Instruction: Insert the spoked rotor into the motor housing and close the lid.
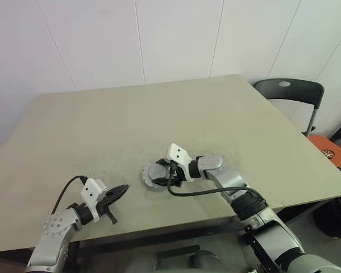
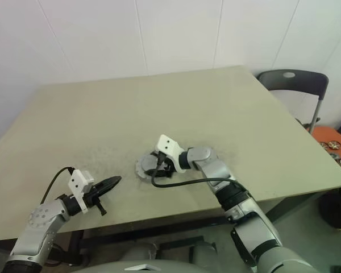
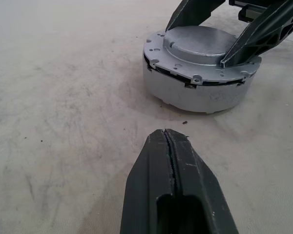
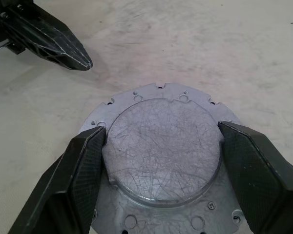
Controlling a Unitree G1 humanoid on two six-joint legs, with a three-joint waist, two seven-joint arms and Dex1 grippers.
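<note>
The motor housing (image 3: 193, 95) is a squat silver-grey metal drum standing near the table's front middle (image 1: 149, 177). On top of it sits the lid (image 4: 161, 146), a flanged grey plate with a raised, scratched round centre. My right gripper (image 4: 162, 129) reaches over it from the right, with one black finger (image 4: 83, 170) pressed against each side of that raised centre. My left gripper (image 1: 122, 190) hovers low over the table to the housing's left, shut and empty, its tip (image 3: 165, 134) pointing at the drum. The spoked rotor is out of view.
The beige table (image 1: 131, 119) stretches wide behind the housing. A dark chair (image 1: 287, 91) stands at the far right corner. On the floor to the right lies an orange tray (image 1: 329, 151) with parts. A black cable (image 1: 204, 190) loops off my right wrist.
</note>
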